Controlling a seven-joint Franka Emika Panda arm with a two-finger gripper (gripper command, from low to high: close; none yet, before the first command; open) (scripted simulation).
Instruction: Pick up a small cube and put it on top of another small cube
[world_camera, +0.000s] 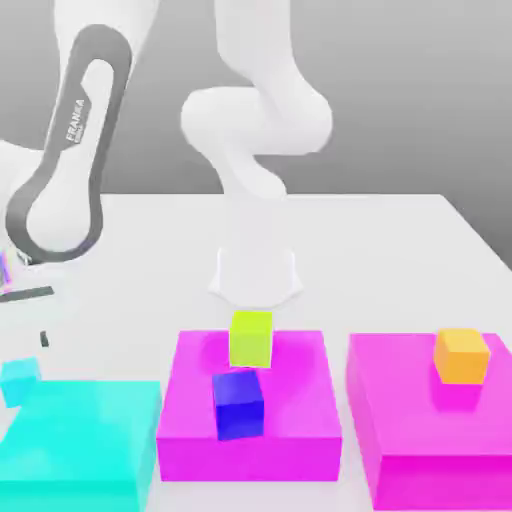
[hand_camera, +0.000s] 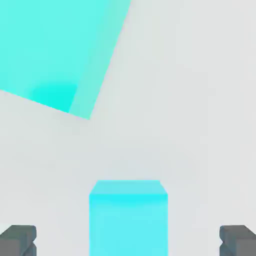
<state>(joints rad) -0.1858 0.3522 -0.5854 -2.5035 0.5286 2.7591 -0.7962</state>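
White table (world_camera: 400, 250) beneath open end effector (hand_camera: 128, 241)

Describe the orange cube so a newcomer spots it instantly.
Look at the wide magenta block at the exterior view's right. On top of it, toward its back edge, sits one small orange cube. It is alone there, while the yellow-green cube and dark blue cube share the neighbouring block.

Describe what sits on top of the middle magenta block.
A yellow-green cube and a blue cube appear there; the block's surface directly beneath them is hidden.
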